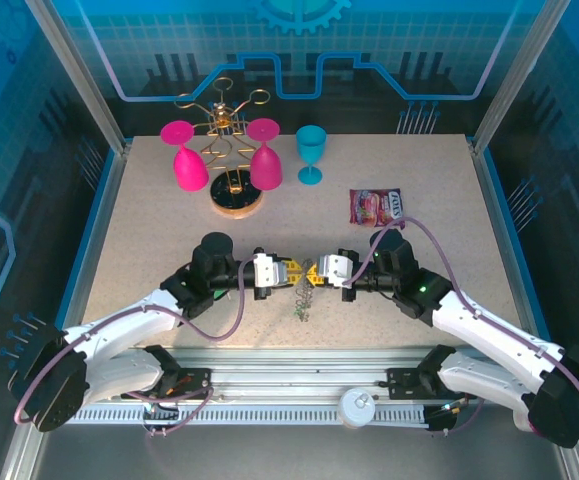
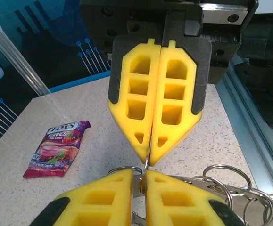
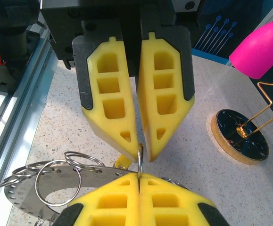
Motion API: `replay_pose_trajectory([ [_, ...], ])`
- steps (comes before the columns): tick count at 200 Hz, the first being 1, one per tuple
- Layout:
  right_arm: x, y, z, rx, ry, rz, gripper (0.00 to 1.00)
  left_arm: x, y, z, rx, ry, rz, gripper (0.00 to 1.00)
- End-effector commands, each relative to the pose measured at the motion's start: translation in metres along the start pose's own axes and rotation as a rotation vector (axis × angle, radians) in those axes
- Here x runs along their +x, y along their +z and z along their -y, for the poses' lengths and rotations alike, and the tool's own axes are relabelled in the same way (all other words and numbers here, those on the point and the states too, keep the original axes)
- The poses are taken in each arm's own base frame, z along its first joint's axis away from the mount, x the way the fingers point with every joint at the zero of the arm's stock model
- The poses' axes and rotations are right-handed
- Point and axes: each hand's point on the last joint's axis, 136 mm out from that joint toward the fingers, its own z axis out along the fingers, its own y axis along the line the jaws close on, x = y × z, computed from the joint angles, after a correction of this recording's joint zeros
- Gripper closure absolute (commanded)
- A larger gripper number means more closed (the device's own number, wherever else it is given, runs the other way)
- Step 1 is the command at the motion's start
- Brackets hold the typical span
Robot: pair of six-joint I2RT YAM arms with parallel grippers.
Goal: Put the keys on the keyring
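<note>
Two pincers meet tip to tip above the near middle of the table (image 1: 139,250). The left gripper (image 3: 139,153) is slightly open, and the right gripper (image 2: 148,157) clamps, from the opposite side, on the thin keyring (image 3: 140,162), which is seen edge-on. Spare split rings (image 3: 58,183) and a perforated metal strip (image 3: 96,178) trail beside it, cut off by the frame; the keys cannot be picked out among them. The front rail (image 1: 269,385) lies near. Bare tabletop stretches back to the glass rack (image 1: 235,195) and the candy packet (image 1: 374,207).
</note>
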Motion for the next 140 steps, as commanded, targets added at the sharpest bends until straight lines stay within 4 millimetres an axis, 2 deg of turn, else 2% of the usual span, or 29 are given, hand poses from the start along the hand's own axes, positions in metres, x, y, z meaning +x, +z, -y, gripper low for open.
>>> replay_pose_trajectory([
  [1, -0.027, -0.003, 0.007, 0.009, -0.027, 0.072, 1.0, -0.011, 0.001, -0.005, 0.001, 0.014, 0.016, 0.84],
  [47, -0.032, -0.003, 0.008, 0.014, -0.013, 0.104, 1.0, -0.012, 0.004, -0.005, 0.003, 0.0, 0.033, 0.86],
  [90, -0.033, 0.0, 0.007, 0.01, -0.004, 0.122, 1.0, -0.016, 0.004, -0.008, -0.007, -0.003, 0.059, 0.91],
  [115, -0.03, 0.001, 0.006, 0.009, 0.002, 0.115, 1.0, -0.019, 0.003, -0.009, -0.012, 0.002, 0.073, 1.0],
  [140, -0.024, -0.001, 0.012, 0.056, -0.001, 0.088, 1.0, -0.019, 0.001, -0.013, -0.041, 0.014, 0.064, 1.0],
])
